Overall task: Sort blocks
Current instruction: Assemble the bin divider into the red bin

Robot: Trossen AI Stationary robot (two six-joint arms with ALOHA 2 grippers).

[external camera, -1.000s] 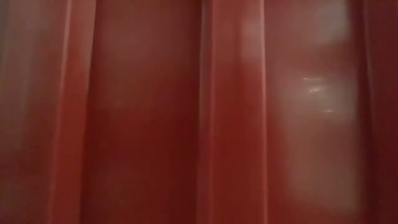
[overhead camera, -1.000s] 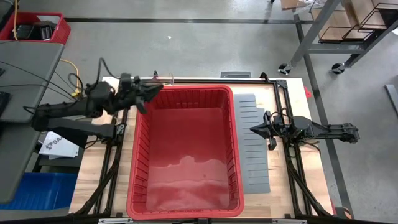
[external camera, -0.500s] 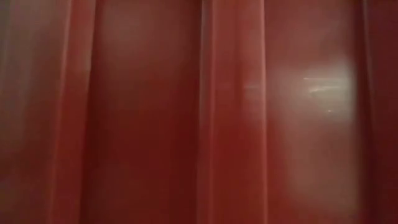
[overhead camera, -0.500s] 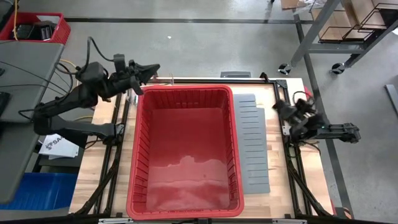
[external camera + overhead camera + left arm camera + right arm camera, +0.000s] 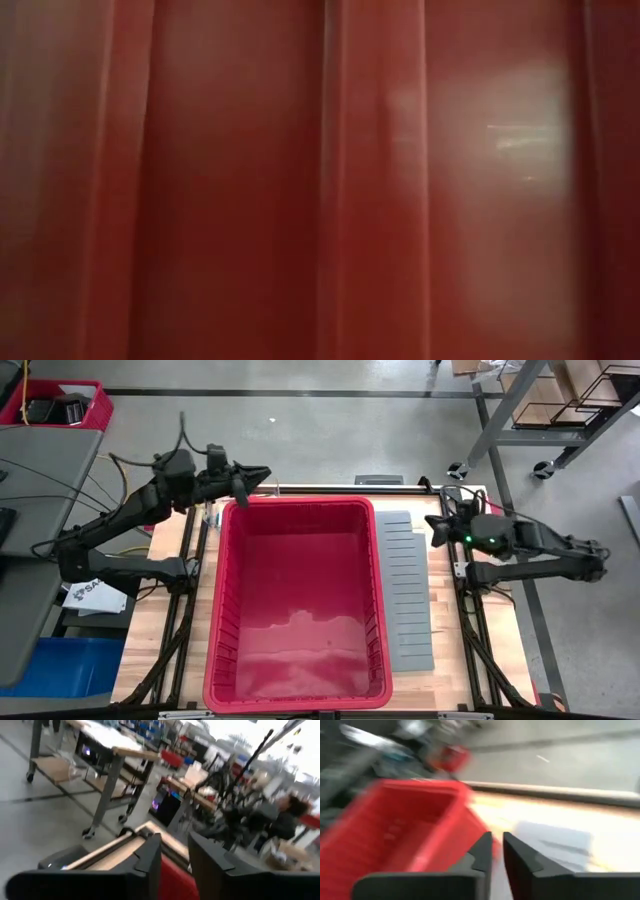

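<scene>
From above, a big red bin (image 5: 297,600) fills the middle of the wooden worktop (image 5: 150,620), with a grey slotted sheet (image 5: 405,590) lying flat just beside its right wall. The left gripper (image 5: 255,478) hangs over the bin's far left corner, and the right gripper (image 5: 436,527) is raised above the far end of the sheet. No blocks show anywhere in this view; the bin floor looks bare. The low view is filled by the bin's red wall (image 5: 320,180), close against the lens. In the left wrist view the left jaws stand a little apart with nothing between them, the bin's rim (image 5: 172,877) just beyond them and a person (image 5: 287,820) seated far back in the room. In the right wrist view the right jaws show a narrow gap, empty, pointing between the bin (image 5: 395,830) and the sheet (image 5: 555,842).
</scene>
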